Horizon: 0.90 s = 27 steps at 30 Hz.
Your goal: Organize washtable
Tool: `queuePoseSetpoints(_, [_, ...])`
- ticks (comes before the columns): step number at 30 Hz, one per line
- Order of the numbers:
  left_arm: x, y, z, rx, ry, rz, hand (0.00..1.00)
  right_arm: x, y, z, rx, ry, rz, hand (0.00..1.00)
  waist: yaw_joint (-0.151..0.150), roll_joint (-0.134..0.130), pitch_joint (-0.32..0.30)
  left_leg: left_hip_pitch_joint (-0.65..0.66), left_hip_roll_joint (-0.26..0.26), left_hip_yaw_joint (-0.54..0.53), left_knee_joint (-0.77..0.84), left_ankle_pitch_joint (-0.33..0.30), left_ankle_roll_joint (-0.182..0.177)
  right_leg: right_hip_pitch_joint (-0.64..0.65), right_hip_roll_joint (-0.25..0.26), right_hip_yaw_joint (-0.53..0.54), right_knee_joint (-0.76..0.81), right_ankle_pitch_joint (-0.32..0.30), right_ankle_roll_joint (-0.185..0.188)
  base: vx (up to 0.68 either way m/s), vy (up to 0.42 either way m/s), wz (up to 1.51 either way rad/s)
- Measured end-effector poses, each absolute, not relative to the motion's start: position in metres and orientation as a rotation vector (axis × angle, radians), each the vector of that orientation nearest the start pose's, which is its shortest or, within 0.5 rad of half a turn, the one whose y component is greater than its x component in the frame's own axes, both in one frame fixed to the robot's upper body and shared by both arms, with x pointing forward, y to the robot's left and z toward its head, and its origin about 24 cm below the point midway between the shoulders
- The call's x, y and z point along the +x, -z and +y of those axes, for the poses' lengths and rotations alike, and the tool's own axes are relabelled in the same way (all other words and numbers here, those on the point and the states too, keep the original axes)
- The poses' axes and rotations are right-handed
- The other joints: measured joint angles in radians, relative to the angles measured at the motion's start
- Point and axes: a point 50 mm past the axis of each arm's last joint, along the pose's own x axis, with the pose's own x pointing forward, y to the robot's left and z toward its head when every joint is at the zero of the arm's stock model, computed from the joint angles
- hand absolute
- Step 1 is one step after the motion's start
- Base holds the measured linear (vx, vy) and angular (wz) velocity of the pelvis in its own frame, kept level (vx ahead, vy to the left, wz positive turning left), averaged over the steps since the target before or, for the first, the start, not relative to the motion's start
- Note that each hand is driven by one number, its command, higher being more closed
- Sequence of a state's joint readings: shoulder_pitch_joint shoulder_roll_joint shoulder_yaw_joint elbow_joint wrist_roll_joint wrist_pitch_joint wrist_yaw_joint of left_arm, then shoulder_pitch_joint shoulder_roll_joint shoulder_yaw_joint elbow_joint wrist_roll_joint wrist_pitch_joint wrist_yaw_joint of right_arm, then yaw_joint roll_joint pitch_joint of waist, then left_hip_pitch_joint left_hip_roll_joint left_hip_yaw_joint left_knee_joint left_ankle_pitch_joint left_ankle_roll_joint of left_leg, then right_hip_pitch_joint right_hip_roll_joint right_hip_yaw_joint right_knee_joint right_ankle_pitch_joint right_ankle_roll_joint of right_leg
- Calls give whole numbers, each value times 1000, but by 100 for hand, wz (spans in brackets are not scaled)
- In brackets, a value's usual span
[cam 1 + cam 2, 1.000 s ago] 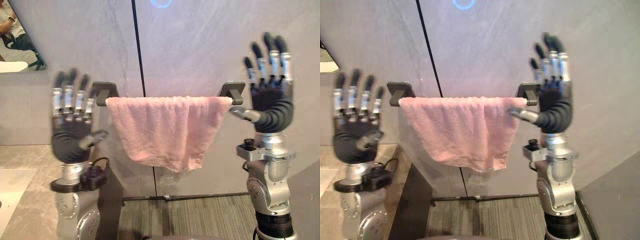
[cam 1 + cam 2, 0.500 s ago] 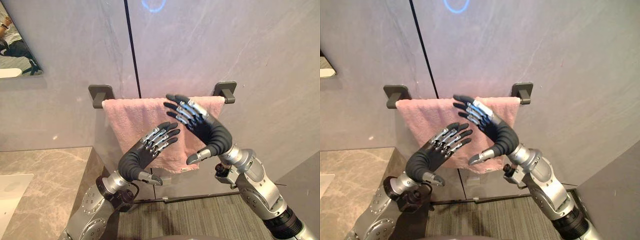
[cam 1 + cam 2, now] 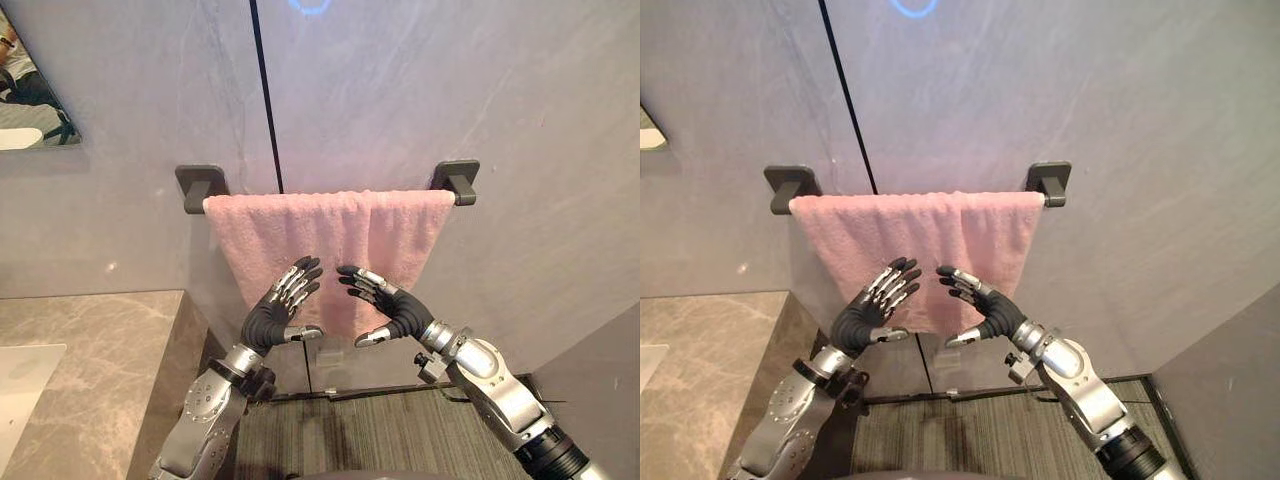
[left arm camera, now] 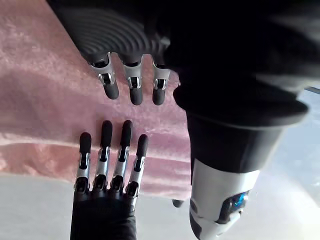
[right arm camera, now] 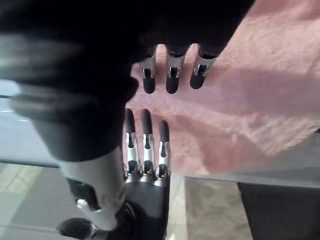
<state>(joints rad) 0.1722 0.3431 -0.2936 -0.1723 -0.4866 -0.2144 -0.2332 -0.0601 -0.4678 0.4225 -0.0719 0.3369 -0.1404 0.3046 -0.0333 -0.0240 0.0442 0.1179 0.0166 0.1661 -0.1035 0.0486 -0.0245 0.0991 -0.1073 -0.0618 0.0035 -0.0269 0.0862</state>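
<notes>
Pink towel hangs spread over the wall rail, between two dark brackets. Left hand and right hand are just in front of its lower edge (fingertips facing, close together). Both have fingers straight, released, grasping nothing.

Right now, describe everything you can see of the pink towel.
The towel is pink, fluffy terry, draped between two dark brackets on the grey wall, spread nearly the whole width. One vertical fold runs right of centre; the bottom edge hangs uneven. The left hand and right hand are open before its lower part; contact cannot be told.
</notes>
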Motion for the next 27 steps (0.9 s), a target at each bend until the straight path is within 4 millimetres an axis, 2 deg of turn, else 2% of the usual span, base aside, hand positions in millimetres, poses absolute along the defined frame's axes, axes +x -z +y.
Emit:
queuePoseSetpoints(7, [223, -44, 139, -108, 372, -86, 0, 243, -39, -117, -193, -680, -5, 0, -3, 2, -20, -45, 5, -8, 0, 6, 3, -37, -2, -1, -8, 6, 0, -2, -6, 3])
queuePoseSetpoints(11, [233, -40, 140, -70, 340, -75, 0, 253, -41, -114, -195, -651, -11, 0, -2, 0, -22, -59, 10, -1, 0, 6, 2, -53, 2, 6, -10, 11, -2, -6, -8, -4])
queuePoseSetpoints(16, [242, -41, 152, -37, 263, -81, 0, 265, -46, -118, -185, -583, -29, 0, -5, -2, -22, -72, 12, 4, 0, 7, 2, -53, 5, 9, -40, 30, -5, -9, -10, -4])
queuePoseSetpoints(19, [244, -41, 162, -32, 213, -83, 0, 271, -48, -128, -152, -504, -35, 0, -5, -2, -22, -72, 15, 7, 0, 7, 1, -54, 8, 10, -40, 31, -6, 0, 0, 0])
queuePoseSetpoints(23, [244, -43, 181, -56, 95, -98, 0, 278, -57, -155, -136, -355, -67, 0, -5, -4, -22, -72, 18, 7, 0, 9, -2, -54, 11, 11, -40, 32, -8, -17, -8, 0])
queuePoseSetpoints(27, [236, -39, 201, -61, -3, -83, 0, 278, -58, -180, -117, -223, -73, 0, -4, -7, -22, -71, 17, 6, 0, 10, -3, -53, 14, 8, -41, 32, -8, -9, -5, 0])
